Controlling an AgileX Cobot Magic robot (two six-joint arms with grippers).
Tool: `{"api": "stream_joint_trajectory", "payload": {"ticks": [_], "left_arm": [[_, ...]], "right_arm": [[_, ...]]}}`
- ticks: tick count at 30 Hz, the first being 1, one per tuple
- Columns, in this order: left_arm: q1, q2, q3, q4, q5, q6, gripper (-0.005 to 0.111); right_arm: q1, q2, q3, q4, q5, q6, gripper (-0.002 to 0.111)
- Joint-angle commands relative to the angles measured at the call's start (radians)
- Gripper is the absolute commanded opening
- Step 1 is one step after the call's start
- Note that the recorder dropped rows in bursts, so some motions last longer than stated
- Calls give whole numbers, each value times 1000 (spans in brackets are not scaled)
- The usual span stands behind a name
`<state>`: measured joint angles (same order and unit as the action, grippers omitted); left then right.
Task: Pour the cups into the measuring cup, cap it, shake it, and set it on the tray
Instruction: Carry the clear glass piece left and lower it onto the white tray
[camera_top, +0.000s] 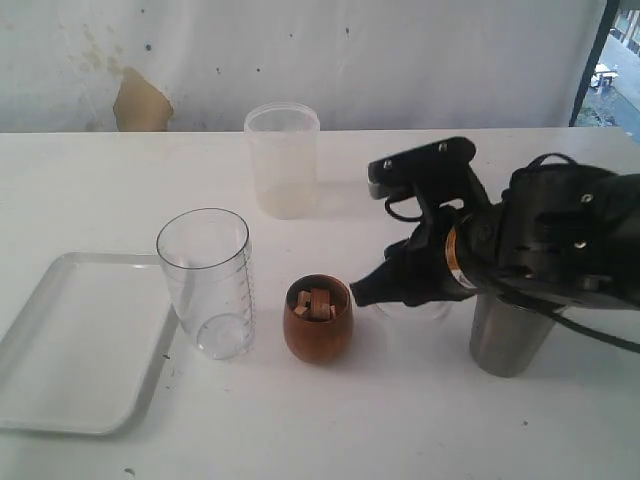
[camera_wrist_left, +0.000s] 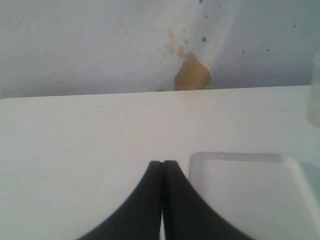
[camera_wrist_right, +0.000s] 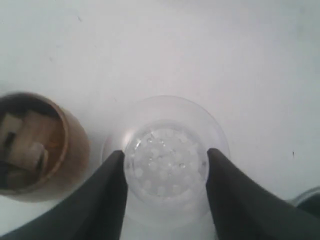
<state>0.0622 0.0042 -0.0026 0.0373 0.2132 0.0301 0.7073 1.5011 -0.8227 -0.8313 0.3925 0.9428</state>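
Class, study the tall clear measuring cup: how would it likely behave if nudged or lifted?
The measuring cup looks empty and thin-walled, so it is probably light. It stands tall on a narrower base, so a push near the rim would likely tip it rather than slide it. Its smooth clear plastic may be slippery in a grip.

No legible text; measuring cup (camera_top: 205, 285) scale numerals unreadable
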Motion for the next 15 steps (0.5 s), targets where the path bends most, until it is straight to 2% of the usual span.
{"api": "stream_joint_trajectory", "payload": {"ticks": [1, 9, 15], "left_arm": [[-5, -4, 3, -7, -5, 0, 0], [-5, -4, 3, -7, -5, 0, 0], [-5, -4, 3, -7, -5, 0, 0]], "right_arm": [[1, -70, -34, -17, -84, 1, 0], [5, -135, -83, -15, -303, -8, 0], [107, -143, -98, -15, -392, -8, 0]]}}
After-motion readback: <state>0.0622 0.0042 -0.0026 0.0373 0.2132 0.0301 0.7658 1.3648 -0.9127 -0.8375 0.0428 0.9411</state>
